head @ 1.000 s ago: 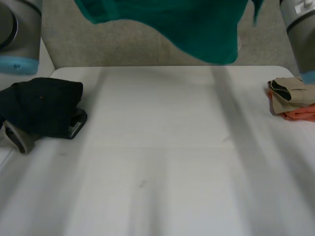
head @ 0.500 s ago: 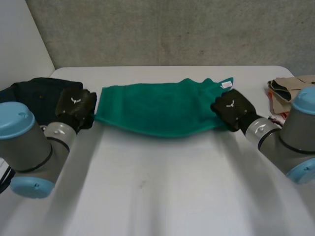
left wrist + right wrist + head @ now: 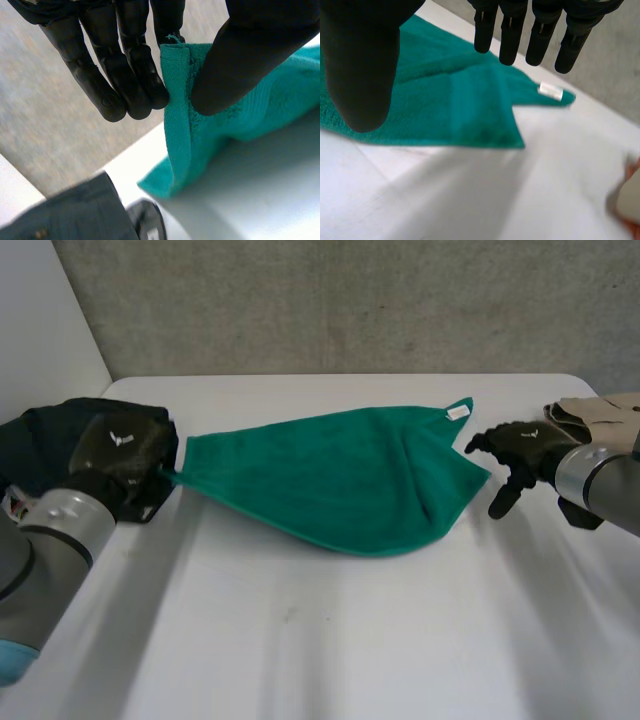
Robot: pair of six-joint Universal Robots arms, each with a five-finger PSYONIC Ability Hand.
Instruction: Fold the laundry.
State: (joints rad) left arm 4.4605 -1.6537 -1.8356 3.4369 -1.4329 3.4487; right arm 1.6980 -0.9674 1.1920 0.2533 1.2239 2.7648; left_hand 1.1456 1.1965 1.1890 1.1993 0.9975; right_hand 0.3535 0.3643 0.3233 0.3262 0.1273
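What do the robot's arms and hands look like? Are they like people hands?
A bit! The left hand and the right hand are both black, with long rounded fingers and a thick thumb. The left one has a small white mark on its back. The left arm is a smooth grey tube with a light-blue cap. The right arm is grey too.

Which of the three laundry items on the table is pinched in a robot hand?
The green terry towel spread mid-table: the left hand pinches its corner. The dark garment and beige folded pile lie unheld at the sides.
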